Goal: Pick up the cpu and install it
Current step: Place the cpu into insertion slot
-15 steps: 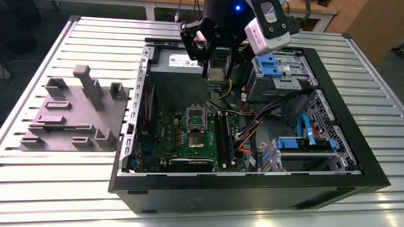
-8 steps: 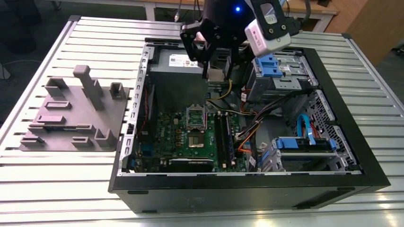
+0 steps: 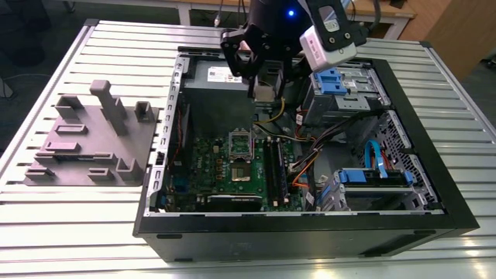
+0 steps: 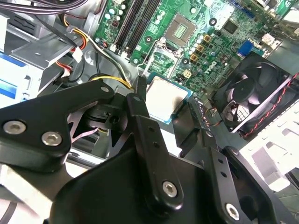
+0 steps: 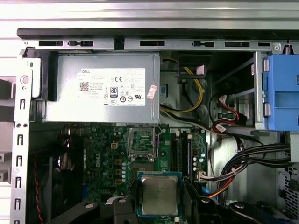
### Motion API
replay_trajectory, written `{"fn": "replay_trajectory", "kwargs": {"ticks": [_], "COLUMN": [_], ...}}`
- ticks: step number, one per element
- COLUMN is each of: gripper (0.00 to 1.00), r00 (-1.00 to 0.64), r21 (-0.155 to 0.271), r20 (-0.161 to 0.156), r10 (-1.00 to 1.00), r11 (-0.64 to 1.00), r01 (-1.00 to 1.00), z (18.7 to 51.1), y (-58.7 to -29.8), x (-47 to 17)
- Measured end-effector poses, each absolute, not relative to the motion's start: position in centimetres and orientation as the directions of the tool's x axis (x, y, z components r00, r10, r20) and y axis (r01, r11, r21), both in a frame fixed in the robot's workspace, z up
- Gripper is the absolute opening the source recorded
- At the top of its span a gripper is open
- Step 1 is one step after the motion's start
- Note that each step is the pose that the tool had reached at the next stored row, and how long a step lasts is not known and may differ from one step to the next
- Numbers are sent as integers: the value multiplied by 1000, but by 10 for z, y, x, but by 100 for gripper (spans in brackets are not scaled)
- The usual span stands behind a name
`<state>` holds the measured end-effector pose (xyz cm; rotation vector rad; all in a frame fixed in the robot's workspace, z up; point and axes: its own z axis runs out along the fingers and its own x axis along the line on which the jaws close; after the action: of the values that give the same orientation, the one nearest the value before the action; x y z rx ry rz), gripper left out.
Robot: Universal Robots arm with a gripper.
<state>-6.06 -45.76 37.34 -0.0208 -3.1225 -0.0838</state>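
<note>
Open computer case (image 3: 310,224) with the gripper (image 3: 264,86) clamped on the cpu (image 5: 160,195): its fingers (image 5: 132,196) press two opposite edges and hold the chip in the air above the motherboard (image 5: 107,154), not yet seated in the socket (image 5: 141,141), which looks unoccupied. The chip is judged light, rigid and flat, with a slick metal top and a delicate underside, so the edges are the safe hold. The case also contains a power supply (image 5: 100,88), a fan (image 4: 254,93), blue drive bays (image 3: 372,177) and cables; the grey moulded tray (image 3: 93,145) sits on the table (image 3: 78,221) outside it.
</note>
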Motion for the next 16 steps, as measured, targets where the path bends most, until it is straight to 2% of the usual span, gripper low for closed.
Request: {"fn": "replay_trajectory", "kwargs": {"ticks": [16], "gripper": [47], "r00": [-1000], "r21": [54], "r20": [21], "r10": [13], "r11": [998], "r01": [14], "z": [369], "y": [-460], "x": [-64]}}
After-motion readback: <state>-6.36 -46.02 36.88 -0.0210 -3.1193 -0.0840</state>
